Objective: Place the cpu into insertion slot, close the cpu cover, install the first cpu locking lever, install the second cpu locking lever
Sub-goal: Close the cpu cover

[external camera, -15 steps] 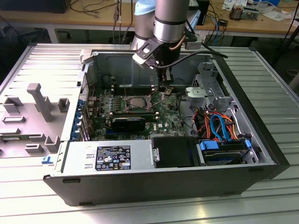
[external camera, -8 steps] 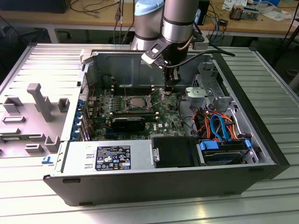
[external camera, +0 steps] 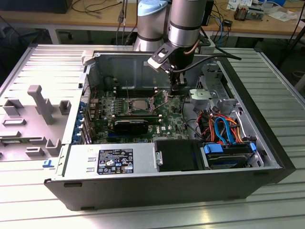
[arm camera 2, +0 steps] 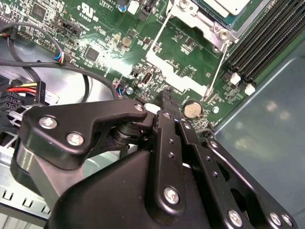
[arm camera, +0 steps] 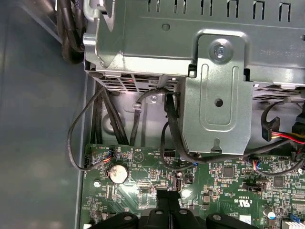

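Exterior view: open computer case [external camera: 143,162] lay flat on the slatted metal counter [external camera: 281,105]. The arm [external camera: 186,24] came down into the case. The hand [external camera: 175,89] hung low over the green motherboard [external camera: 164,119], just on the exterior view's right of the insertion slot [external camera: 127,112]. The cpu [external camera: 138,106] sat in the slot, grey top up. Black heatsink block [external camera: 131,126] lay just in front of the slot. Orange and blue cables [external camera: 221,129] were bunched on the exterior view's right.

Second wrist view: black hand [arm camera 2: 167,98] had its fingers [arm camera 2: 164,138] drawn together to a narrow tip with nothing between them, close above the board beside a coin cell [arm camera 2: 192,110]. The cpu [arm camera 2: 224,4] showed at the frame edge with the cpu cover [arm camera 2: 190,13] swung open away from it. The cover stood raised off the chip, on the hand's side. The two thin side arms of the cover ran from the slot area toward the hand; I could not tell whether either wire lever was latched. Memory slots [arm camera 2: 267,33] ran beside the socket.

First wrist view: hand tip [arm camera: 167,194] hung over the board near the coin cell [arm camera: 118,172]. A grey metal drive bracket [arm camera: 217,95] stood beyond, with black cables [arm camera: 102,119] running under it.
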Action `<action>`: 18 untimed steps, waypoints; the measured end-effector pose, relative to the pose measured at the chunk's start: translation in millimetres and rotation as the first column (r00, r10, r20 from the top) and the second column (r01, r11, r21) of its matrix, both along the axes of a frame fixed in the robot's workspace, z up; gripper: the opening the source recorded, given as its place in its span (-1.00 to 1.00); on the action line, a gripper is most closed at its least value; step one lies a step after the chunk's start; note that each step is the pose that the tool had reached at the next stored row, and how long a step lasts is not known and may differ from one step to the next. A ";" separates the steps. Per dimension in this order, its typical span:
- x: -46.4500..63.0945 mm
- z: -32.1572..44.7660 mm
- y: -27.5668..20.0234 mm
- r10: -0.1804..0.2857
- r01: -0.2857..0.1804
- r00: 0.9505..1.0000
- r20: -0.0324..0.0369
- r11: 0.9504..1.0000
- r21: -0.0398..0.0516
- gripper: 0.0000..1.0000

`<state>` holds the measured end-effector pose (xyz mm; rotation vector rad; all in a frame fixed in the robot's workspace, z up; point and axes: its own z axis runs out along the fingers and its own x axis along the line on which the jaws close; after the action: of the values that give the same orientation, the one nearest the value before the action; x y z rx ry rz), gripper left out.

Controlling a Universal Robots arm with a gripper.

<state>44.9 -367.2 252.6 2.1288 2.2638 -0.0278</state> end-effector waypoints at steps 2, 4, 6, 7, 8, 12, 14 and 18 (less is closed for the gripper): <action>0.0 0.0 0.0 0.000 0.000 1.000 0.000 1.000 0.000 -0.79; 0.1 0.0 0.0 0.000 0.000 1.000 0.000 1.000 0.000 -0.79; 0.1 0.0 0.0 0.000 0.000 1.000 0.000 1.000 0.000 -0.79; 0.1 0.0 0.0 0.000 0.000 1.000 0.000 1.000 0.000 -0.79; 0.1 -0.8 0.1 0.000 0.000 1.000 0.000 1.000 0.000 -0.79; 0.1 -7.9 0.0 0.000 0.000 1.000 0.000 1.000 -0.002 -0.79; 0.1 -10.8 0.0 0.000 0.000 1.000 0.000 1.000 -0.002 -0.79; -9.0 -13.5 0.0 0.000 0.000 1.000 0.000 1.000 0.000 -0.79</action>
<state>35.9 -367.2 239.1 2.1285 2.2638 -0.0280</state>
